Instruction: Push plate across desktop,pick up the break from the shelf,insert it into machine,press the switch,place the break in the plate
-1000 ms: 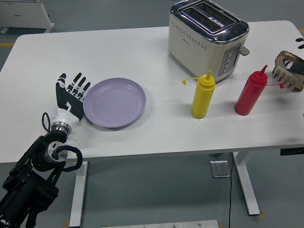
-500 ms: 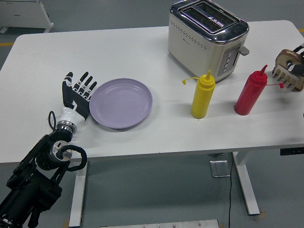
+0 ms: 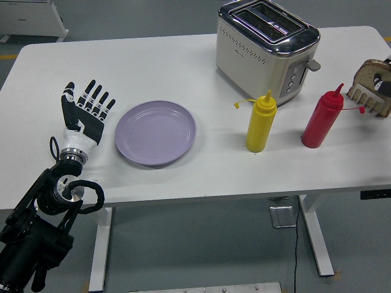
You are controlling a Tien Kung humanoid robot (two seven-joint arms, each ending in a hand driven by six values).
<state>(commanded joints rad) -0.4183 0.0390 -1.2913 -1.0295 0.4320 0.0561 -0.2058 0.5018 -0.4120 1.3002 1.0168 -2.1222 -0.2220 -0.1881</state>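
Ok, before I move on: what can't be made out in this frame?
- Right robot hand: head view, only dark fingertips show at the right edge by the bread; its grip cannot be told.
- Shelf: head view, its left end is cut off by the left edge.
- Toaster slots: head view, insides too dark to tell if anything is in them.
- Toaster buttons: head view, markings too small to read.

My left hand (image 3: 84,113) is hovering open just left of the plate (image 3: 155,132), not touching it. Right of the plate are standing the yellow bottle (image 3: 261,123), red bottle (image 3: 322,119) and, behind, the toaster (image 3: 266,47).
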